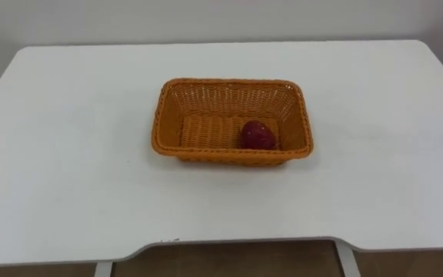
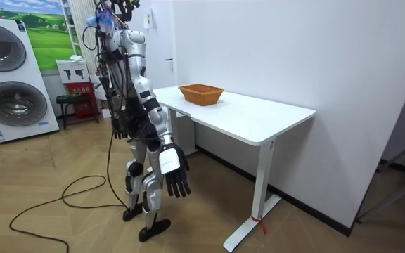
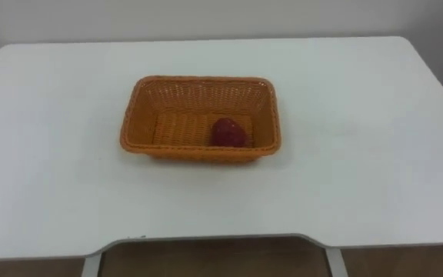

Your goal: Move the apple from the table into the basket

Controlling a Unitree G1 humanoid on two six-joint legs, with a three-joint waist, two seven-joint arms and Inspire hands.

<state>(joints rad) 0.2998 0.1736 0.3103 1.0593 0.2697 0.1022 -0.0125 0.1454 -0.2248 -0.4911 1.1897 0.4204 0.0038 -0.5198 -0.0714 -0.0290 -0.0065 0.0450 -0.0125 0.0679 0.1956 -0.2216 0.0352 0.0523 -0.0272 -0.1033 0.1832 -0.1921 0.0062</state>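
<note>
Red apple (image 1: 258, 135) in basket (image 1: 206, 82), hand (image 2: 176, 176) apart

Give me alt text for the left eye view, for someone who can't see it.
A dark red apple lies in an orange wicker basket, at its near right corner. The basket stands near the middle of a white table.

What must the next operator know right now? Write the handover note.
Right hand: open, empty, hanging beside the robot.
Left hand: hanging low on its far side.
Apple: lies in the basket, towards its near right corner. The basket sits mid-table.
Done: the apple looks placed.
Left: nothing evident. The robot stands at the table's front edge, arms down.
</note>
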